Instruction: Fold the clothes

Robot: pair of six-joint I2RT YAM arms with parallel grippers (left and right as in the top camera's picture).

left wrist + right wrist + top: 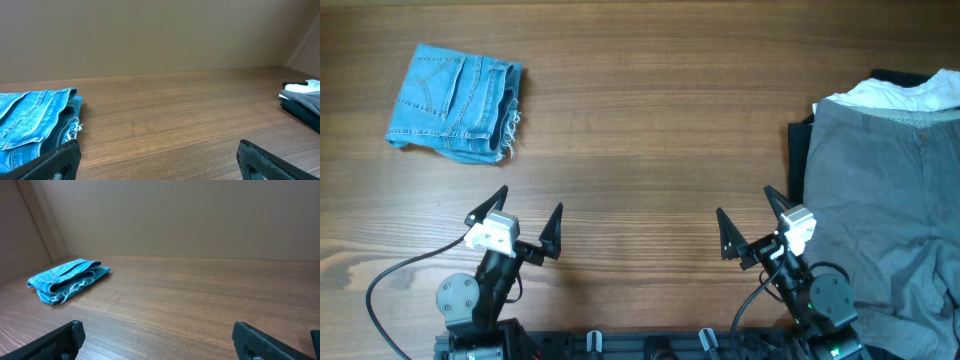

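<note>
Nearest the robot's base, at 7 o'clock in the overhead view, the left claw (531, 198) was held spread wide above the wooden surface (640, 140), with nothing between its dark fingers (55, 161). At 5 o'clock the right claw (744, 201) was likewise spread wide and empty, just beside the edge of the grey trousers (880, 200). These trousers were laid flat along the right side, from 3 to 5 o'clock, and ran out of the frame. A dark garment (799, 150) could be seen under their left edge. Farther off, at 2 o'clock, a white garment (910, 93) was partly covered by the trousers' waistband.

Well apart from all this, at 10 o'clock on the far left, the light blue denim jeans (455, 103) were lying folded into a compact, layered bundle, a stitched pocket on top and the frayed hems turned toward the right. They were touched by neither claw. In the left wrist view the bundle was seen close by at the left; in the right wrist view it was seen far off at the left.
</note>
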